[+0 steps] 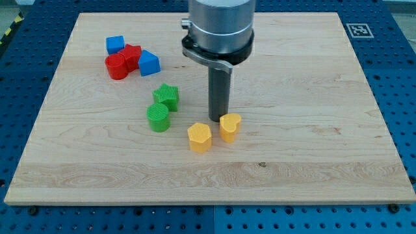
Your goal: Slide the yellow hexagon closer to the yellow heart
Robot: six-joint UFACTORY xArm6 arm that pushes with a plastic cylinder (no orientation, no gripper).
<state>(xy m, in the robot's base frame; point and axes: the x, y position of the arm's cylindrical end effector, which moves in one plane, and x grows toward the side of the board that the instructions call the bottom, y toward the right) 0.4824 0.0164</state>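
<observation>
yellow hexagon | yellow heart | green star | green cylinder | pale wood-grain board

Your arm comes down from the view's top, near the middle. The part you see is a fat round grey body with a dark ring at its bottom. A straight dark rod sticks out under that ring and stands straight up and down. It is much thinner than the grey body above it. My tip is the rod's low end, and it sits down at the table.
</observation>
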